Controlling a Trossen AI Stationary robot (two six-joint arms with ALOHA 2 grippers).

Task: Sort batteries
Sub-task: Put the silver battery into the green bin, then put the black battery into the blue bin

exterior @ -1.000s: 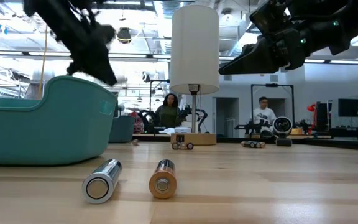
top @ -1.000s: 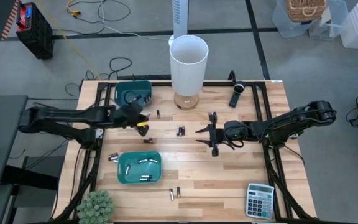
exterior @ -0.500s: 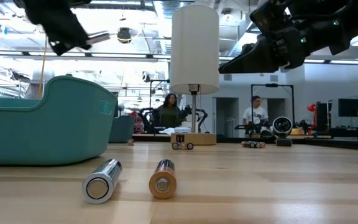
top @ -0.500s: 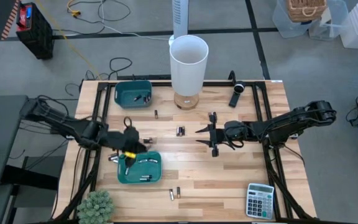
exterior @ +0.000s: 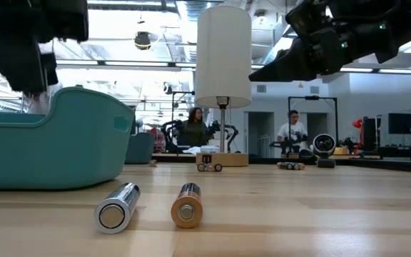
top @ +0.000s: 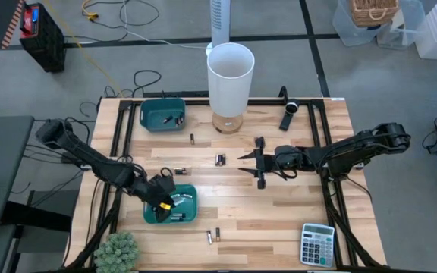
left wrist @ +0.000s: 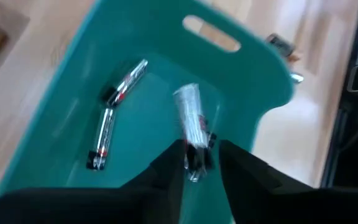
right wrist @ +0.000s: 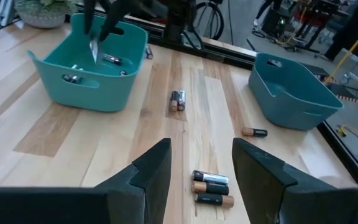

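My left gripper [top: 162,196] hangs over the near teal bin [top: 188,214], opening to let go of a silvery battery [left wrist: 190,118] that points down into the bin. Other batteries [left wrist: 124,84] lie on the bin floor. The right wrist view shows the same gripper [right wrist: 102,25] from afar, with its battery [right wrist: 94,48] below the fingers. A second teal bin [top: 152,106] at the far left holds a few cells. Loose batteries lie on the wood at mid-table [top: 220,159] and near the front edge [top: 213,236]. My right gripper [top: 250,164] waits open above the table, right of centre. My left gripper is releasing the silvery battery from between its two fingers at the battery's upper end [left wrist: 195,158]. The fingers come from above, pointing down. The battery is below them, roughly upright and lifted clear, above the bin floor.
A tall white lamp [top: 230,76] stands at the far middle, with a black oblong device [top: 289,114] to its right. A calculator [top: 317,244] sits at the near right corner and a small plant [top: 116,250] at the near left. Two batteries [exterior: 116,207] lie close to the low camera.
My left gripper has carried the battery from beside the far bin toward the table's near edge, then lowered over the near bin. It is now letting go of the battery. My right arm has kept still.
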